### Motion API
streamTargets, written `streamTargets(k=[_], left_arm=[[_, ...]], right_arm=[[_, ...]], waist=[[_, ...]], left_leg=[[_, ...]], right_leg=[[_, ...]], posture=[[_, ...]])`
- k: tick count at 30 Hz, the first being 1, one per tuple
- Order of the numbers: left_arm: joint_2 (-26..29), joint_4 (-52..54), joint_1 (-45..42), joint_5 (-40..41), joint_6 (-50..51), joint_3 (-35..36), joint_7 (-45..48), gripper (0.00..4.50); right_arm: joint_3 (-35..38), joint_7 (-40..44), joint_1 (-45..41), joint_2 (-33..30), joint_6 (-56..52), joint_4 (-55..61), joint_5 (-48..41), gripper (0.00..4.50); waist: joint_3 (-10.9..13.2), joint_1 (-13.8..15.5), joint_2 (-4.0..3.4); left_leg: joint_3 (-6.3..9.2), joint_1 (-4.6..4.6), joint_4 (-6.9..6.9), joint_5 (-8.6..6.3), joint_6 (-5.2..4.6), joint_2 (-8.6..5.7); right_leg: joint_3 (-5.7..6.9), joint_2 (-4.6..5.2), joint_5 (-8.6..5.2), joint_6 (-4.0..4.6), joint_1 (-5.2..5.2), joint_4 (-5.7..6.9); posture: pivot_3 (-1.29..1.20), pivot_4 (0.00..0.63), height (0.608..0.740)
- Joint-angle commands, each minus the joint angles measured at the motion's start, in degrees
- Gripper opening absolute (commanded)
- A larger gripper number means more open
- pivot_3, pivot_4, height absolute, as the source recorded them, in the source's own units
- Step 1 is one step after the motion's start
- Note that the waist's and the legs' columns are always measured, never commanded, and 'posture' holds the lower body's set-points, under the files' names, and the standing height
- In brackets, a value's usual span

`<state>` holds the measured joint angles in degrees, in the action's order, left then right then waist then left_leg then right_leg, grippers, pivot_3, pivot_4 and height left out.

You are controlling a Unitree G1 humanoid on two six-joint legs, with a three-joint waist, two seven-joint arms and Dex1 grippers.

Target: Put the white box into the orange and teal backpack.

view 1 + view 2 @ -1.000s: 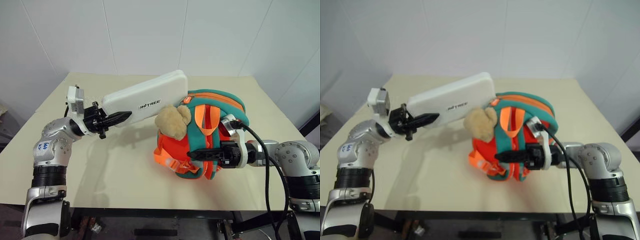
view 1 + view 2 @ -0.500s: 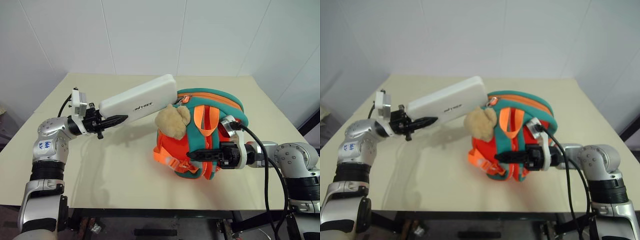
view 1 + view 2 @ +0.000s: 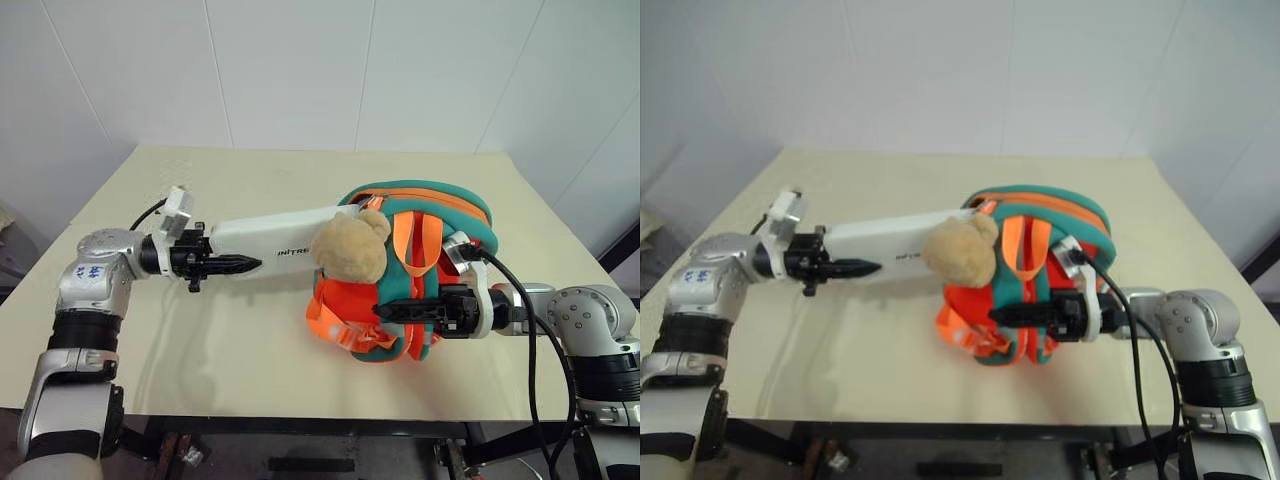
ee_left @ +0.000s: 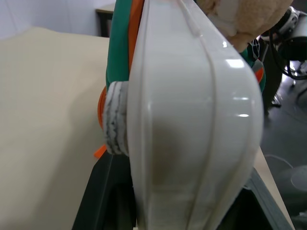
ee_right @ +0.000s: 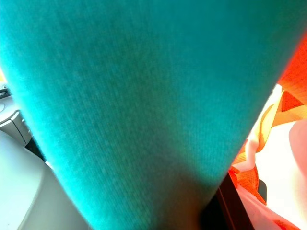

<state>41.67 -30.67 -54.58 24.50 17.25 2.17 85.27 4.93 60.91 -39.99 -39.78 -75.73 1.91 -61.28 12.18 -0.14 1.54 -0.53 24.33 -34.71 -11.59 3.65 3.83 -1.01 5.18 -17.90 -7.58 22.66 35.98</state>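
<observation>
On the cream surface [image 3: 250,350] the orange and teal backpack [image 3: 440,215] stands right of centre, its teal-edged top raised and its orange straps hanging down the near side. Much of its front is covered by the tan plush toy [image 3: 350,248] and by the right arm, so the mouth of the bag cannot be made out.

The white box [image 3: 270,235] lies nearly level above the surface, running from the left arm toward the backpack. Its far end passes behind the plush toy and is hidden there; whether that end is already inside the bag or only pressed against the teal rim cannot be told. In the left wrist view the box's rounded edge [image 4: 192,124] stands right against the teal and orange edging. The dark lettering on the box is partly cut off by the toy.

The left end effector [image 3: 222,265] is clamped on the near end of the white box, black fingers on either side of it.

The right end effector [image 3: 392,311] is closed on a teal strap at the backpack's lower front; its fingertips are partly buried among the straps
</observation>
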Motion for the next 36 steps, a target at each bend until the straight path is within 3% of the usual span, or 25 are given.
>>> streamTargets(k=[1,11,19,24,34,36], left_arm=[[-1.0,-3.0,-4.1,-2.7,-2.3,-2.0,1.4,1.32],[-9.7,-10.5,-13.6,-10.5,-4.0,-6.0,-6.2,1.32],[-15.4,-7.4,-14.6,-9.3,-0.7,-8.0,-2.7,1.32],[-20.4,-10.4,-17.1,-11.3,-1.4,-8.4,-7.0,1.32],[-23.7,-14.8,-19.5,-14.0,-3.4,-8.8,-9.8,1.32],[-23.3,-14.6,-19.0,-15.1,-3.9,-9.8,-9.3,2.03]], right_arm=[[0.3,0.9,-0.8,0.1,0.0,1.2,-1.0,0.07],[0.1,0.7,-1.0,0.5,-0.2,1.2,-1.1,0.07],[0.5,-0.3,-0.4,1.4,-0.4,2.0,-1.4,0.07],[1.0,-1.7,0.4,2.8,-0.4,2.8,-1.9,0.07],[2.3,-4.7,2.2,4.5,-0.9,4.9,-3.8,0.07],[2.6,-5.3,2.5,4.7,-1.0,5.3,-4.2,0.07]], waist=[[0.0,0.0,0.00],[0.0,0.0,0.00],[0.0,0.0,0.00],[0.0,0.1,0.00],[0.0,-0.1,-0.01],[0.0,-0.1,-0.01]], left_leg=[[-0.01,0.00,0.00,-0.01,0.00,0.00],[-0.05,0.20,-0.26,-0.10,-0.11,0.00],[-0.07,0.21,-0.30,-0.12,-0.10,0.01],[-0.06,0.24,-0.30,-0.13,-0.10,0.01],[-0.07,0.24,-0.33,-0.14,-0.11,0.04],[-0.07,0.24,-0.34,-0.14,-0.10,0.04]], right_leg=[[0.00,-0.01,0.00,0.00,0.00,-0.01],[-0.07,-0.02,0.04,-0.10,0.08,-0.01],[-0.17,-0.09,0.05,-0.13,0.09,0.00],[-0.18,-0.10,0.05,-0.14,0.10,-0.02],[-0.25,-0.18,0.06,-0.15,0.15,0.02],[-0.27,-0.18,0.06,-0.16,0.14,0.02]], posture=[[0.00,0.150,0.740],[0.00,0.150,0.740],[0.00,0.150,0.740],[0.00,0.150,0.740],[0.00,0.150,0.740],[0.00,0.150,0.740]])
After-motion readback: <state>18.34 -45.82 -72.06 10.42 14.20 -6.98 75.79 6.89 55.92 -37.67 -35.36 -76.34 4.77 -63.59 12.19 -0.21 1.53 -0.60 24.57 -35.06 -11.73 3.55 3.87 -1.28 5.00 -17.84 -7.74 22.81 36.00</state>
